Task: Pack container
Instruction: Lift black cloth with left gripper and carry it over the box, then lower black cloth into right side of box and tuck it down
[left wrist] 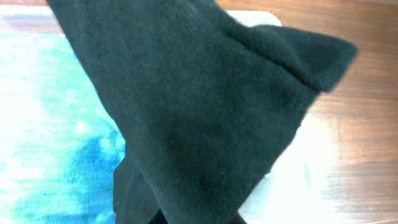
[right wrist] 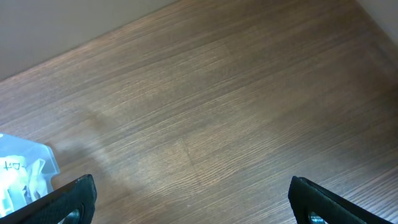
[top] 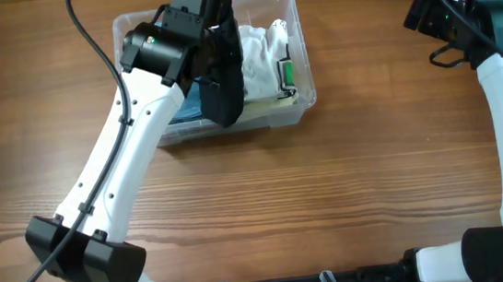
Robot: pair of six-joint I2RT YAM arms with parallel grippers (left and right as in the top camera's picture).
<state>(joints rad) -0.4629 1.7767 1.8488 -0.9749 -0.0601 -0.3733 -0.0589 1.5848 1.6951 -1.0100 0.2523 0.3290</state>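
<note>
Tabletop [top: 329,180]: wood, bare beneath the right pincer [right wrist: 193,199], which hangs released, its fingers spread wide, well apart from the work.

Container [top: 306,80]: sits directly under the left pincer [top: 219,42], at the far side of the tabletop.

Dark cloth [top: 226,92]: hangs from the left pincer over the middle of the container. Its lower end reaches toward the near wall. The fabric fills the left wrist view and covers the fingers. Because the cloth is suspended from it, I judge the pincer clenched on the cloth.

White cloth [top: 257,57]: already in the container, below and to the right of the left pincer.

Blue cloth [top: 188,105]: also inside, below and to the left of the pincer.

Small green item [top: 287,71]: at the right wall, beyond the white cloth. Too small to identify.

Step in hand, as judged: lower the dark cloth into the container.

Notes on doing it well:
- Bring the pincer straight down so the tail folds inside the walls.
- Watch the near rim, since the hanging end may drape over it.
- Release only once most of the cloth rests on the contents.
- Lift away vertically so the cloth does not snag and drag out.
</note>
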